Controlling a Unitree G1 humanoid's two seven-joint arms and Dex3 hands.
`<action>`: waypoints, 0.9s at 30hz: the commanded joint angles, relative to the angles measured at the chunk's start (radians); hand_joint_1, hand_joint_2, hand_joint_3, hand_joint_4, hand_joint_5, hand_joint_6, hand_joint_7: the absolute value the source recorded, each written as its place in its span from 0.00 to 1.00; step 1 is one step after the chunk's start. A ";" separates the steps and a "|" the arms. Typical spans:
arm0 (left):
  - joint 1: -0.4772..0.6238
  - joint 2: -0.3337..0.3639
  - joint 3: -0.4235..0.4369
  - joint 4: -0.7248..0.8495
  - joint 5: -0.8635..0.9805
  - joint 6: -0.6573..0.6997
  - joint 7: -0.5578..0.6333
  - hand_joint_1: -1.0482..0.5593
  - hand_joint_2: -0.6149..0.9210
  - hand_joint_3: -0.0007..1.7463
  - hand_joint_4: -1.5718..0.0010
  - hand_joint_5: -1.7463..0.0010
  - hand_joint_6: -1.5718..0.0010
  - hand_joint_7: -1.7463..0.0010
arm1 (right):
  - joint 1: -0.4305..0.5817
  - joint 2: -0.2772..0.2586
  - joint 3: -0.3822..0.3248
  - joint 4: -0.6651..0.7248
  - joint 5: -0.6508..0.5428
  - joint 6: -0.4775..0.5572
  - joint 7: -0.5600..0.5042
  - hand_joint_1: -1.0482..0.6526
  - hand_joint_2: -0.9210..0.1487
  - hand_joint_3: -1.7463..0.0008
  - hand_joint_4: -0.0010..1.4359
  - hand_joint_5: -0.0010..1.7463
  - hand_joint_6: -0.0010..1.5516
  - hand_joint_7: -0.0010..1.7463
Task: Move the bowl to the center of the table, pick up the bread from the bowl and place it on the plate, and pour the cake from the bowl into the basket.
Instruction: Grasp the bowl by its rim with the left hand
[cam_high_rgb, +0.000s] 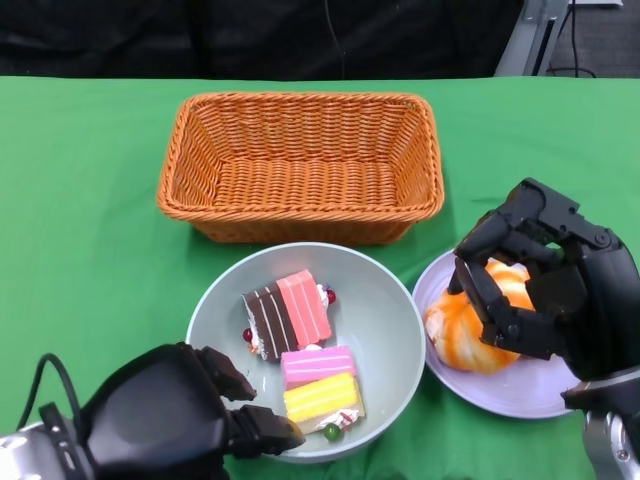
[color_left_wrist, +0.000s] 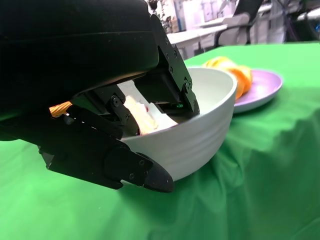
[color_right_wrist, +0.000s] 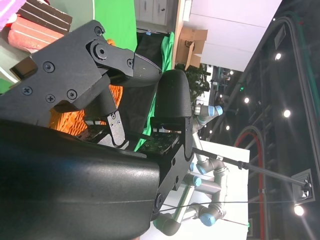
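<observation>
Bowl (cam_high_rgb: 395, 330) between basket (cam_high_rgb: 300, 165) and robot.

Before me: one table (cam_high_rgb: 80, 250) covered edge to edge in bright green cloth. Directly on it I count three items. Far centre: a rectangular orange woven wicker basket (cam_high_rgb: 300, 166). Just in front of it: a round pale grey-green bowl (cam_high_rgb: 385, 330), its far rim close to the basket's near wall. To the bowl's right, just beside it: a round lavender plate (cam_high_rgb: 520, 385).
</observation>
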 joint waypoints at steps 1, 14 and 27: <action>0.034 0.055 -0.067 -0.043 0.060 0.110 0.056 0.35 0.96 0.00 0.43 1.00 0.49 1.00 | 0.013 -0.012 -0.003 -0.024 0.009 0.009 0.005 0.50 0.37 0.45 0.50 0.94 0.42 0.79; 0.068 0.138 -0.258 -0.091 0.108 0.451 0.241 0.39 0.98 0.01 0.36 0.98 0.41 0.98 | 0.010 -0.009 -0.002 -0.006 0.000 -0.011 0.008 0.49 0.37 0.46 0.50 0.92 0.42 0.78; -0.021 0.198 -0.399 0.020 0.095 0.526 0.379 0.41 0.97 0.00 0.30 0.98 0.34 0.98 | 0.017 -0.008 0.005 0.006 -0.005 -0.030 0.014 0.47 0.37 0.48 0.49 0.93 0.43 0.79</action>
